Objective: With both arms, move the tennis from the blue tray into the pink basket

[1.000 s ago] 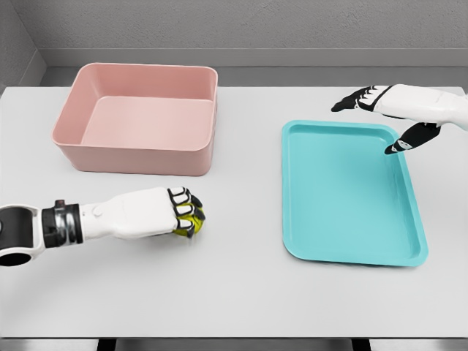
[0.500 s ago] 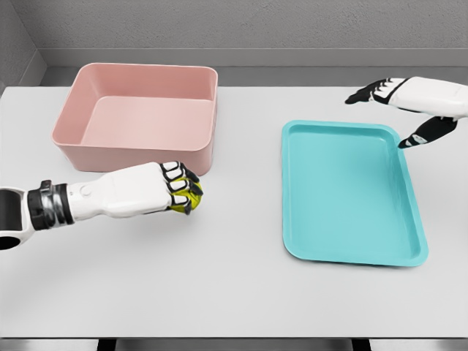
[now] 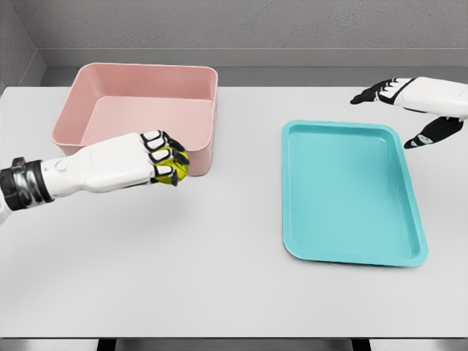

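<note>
Tennis ball (image 3: 174, 162) is out of the blue tray (image 3: 351, 191) and sits inside the left hand (image 3: 150, 161), whose fingers (image 3: 162, 154) are curled tightly around it so only a part of the yellow-green shows; the hand is held in front of the near wall of the pink basket (image 3: 139, 117), close to its right corner, and I judge it is above the white surface (image 3: 219, 278) and not yet over the rim; the tray holds nothing, so the picking part looks done; what is left is to bring the ball over the wall and to release it inside the basket, which has nothing in it; the right hand (image 3: 409, 102) hovers beyond the far right corner of the tray with fingers spread and holding nothing
</note>
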`<action>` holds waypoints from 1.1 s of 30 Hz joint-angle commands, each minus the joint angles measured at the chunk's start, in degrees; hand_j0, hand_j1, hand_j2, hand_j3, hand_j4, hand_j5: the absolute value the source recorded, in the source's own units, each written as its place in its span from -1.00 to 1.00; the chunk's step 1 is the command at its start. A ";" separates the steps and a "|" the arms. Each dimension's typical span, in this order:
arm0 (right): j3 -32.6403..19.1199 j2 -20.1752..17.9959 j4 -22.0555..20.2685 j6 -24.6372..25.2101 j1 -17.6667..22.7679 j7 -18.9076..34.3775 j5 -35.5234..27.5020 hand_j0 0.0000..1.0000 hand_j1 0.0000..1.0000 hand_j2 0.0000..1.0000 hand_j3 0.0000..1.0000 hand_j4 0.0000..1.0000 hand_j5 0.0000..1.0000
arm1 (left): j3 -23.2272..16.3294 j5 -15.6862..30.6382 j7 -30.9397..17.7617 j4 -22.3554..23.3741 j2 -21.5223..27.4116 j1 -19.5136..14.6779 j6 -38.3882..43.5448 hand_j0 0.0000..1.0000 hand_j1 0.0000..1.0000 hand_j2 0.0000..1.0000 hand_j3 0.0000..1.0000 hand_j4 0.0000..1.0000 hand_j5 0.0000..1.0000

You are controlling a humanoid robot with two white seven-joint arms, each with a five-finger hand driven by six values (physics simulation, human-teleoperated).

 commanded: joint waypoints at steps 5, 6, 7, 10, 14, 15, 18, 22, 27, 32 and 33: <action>-0.03 0.05 -0.20 0.14 0.00 -0.03 -0.38 1.00 1.00 1.00 1.00 1.00 1.00 | 2.61 1.86 0.05 0.00 1.15 -0.09 -0.01 -0.26 -0.26 -0.26 -0.26 -0.26 -0.26; -0.03 0.05 -0.28 0.14 0.00 -0.03 -0.38 1.00 1.00 1.00 1.00 1.00 1.00 | 3.14 1.95 0.05 0.00 1.41 -0.18 -0.01 -0.26 -0.26 -0.26 -0.26 -0.26 -0.26; -0.03 0.05 -0.28 0.14 0.00 -0.03 -0.38 1.00 1.00 1.00 1.00 1.00 1.00 | 3.23 2.13 0.05 0.00 1.94 -0.62 -0.01 -0.27 -0.27 -0.27 -0.27 -0.27 -0.27; -0.12 0.13 -0.55 0.14 0.00 -0.12 -0.38 1.00 1.00 1.00 1.00 1.00 1.00 | 3.14 2.39 0.05 0.08 1.85 -0.97 -0.01 -0.26 -0.26 -0.26 -0.26 -0.26 -0.26; -0.03 0.31 -2.04 0.14 0.00 -0.20 -0.47 1.00 1.00 1.00 1.00 1.00 1.00 | 3.23 2.39 0.05 0.52 1.94 -2.20 -0.01 -0.26 -0.26 -0.26 -0.26 -0.26 -0.26; -0.03 0.31 -2.83 0.14 0.09 -0.20 -0.47 1.00 1.00 1.00 1.00 1.00 1.00 | 3.23 2.39 0.05 0.61 1.85 -2.29 -0.01 -0.26 -0.26 -0.26 -0.26 -0.26 -0.26; -0.12 0.22 -2.83 0.14 0.00 -0.20 -0.47 1.00 1.00 1.00 1.00 1.00 1.00 | 4.20 2.22 0.05 1.14 1.85 -2.29 -0.01 -0.27 -0.27 -0.27 -0.27 -0.27 -0.27; -0.03 0.22 -2.75 0.14 0.53 -6.62 -0.47 1.00 1.00 1.00 1.00 1.00 1.00 | 4.28 2.22 -0.04 3.25 1.24 -3.34 -0.01 -0.27 -0.27 -0.27 -0.27 -0.27 -0.27; -0.12 0.66 -2.48 0.14 1.14 -6.71 -0.47 1.00 1.00 1.00 1.00 1.00 1.00 | 4.28 2.04 -0.13 5.88 0.10 -4.66 -0.01 -0.28 -0.28 -0.28 -0.28 -0.28 -0.28; -2.32 0.57 -2.22 0.14 1.23 -6.44 -0.38 1.00 1.00 1.00 1.00 1.00 1.00 | 4.28 1.51 -0.13 9.49 -2.28 -5.27 -0.01 -0.28 -0.28 -0.28 -0.28 -0.28 -0.28; -2.14 0.57 -2.13 0.14 1.49 -6.62 -0.47 1.00 1.00 1.00 1.00 1.00 1.00 | 4.20 1.51 -0.13 10.28 -2.71 -5.54 -0.01 -0.28 -0.28 -0.28 -0.28 -0.28 -0.28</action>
